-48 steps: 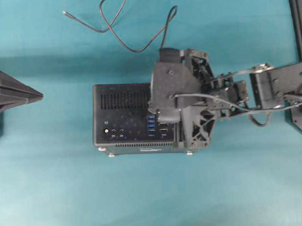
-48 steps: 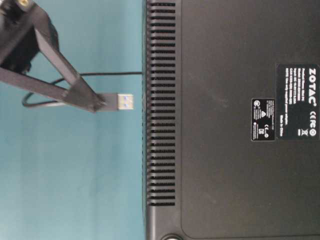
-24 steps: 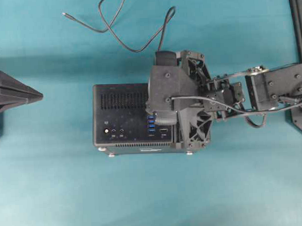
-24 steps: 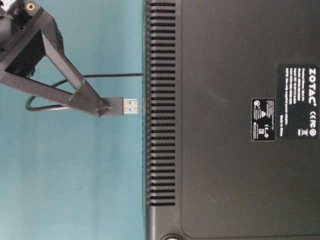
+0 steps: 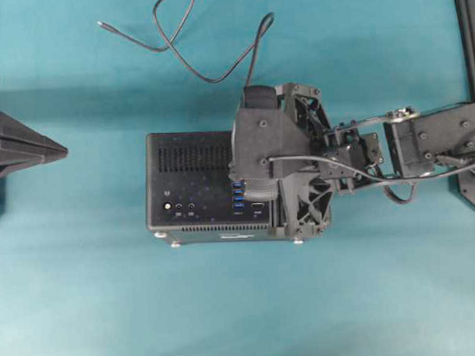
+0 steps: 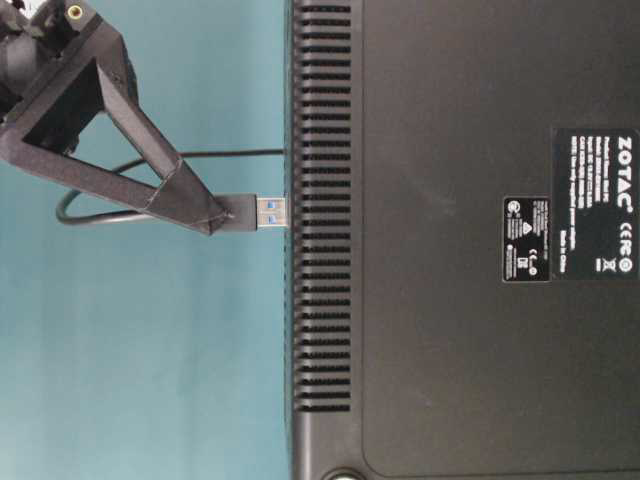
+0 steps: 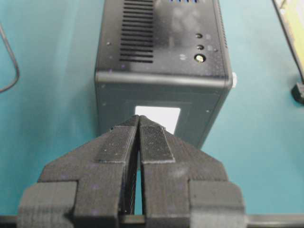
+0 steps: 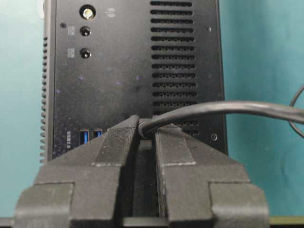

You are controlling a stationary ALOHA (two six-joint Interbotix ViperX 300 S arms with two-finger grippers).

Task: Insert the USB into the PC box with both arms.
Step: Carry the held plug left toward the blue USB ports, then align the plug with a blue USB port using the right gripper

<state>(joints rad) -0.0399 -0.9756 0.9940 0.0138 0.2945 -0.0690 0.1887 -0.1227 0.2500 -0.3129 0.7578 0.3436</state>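
My right gripper [image 6: 222, 212] is clamped on the USB [image 6: 262, 212], its plug tip pointing at the PC box [image 6: 470, 300] and just reaching its face; the cable trails behind the box. My left gripper [image 7: 138, 124] waits empty, fingers pressed together, near the box's end.

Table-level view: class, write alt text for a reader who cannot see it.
The right gripper holds the USB plug with its metal tip close to the PC box and its slotted vent grille. The cable loops behind over a teal surface.
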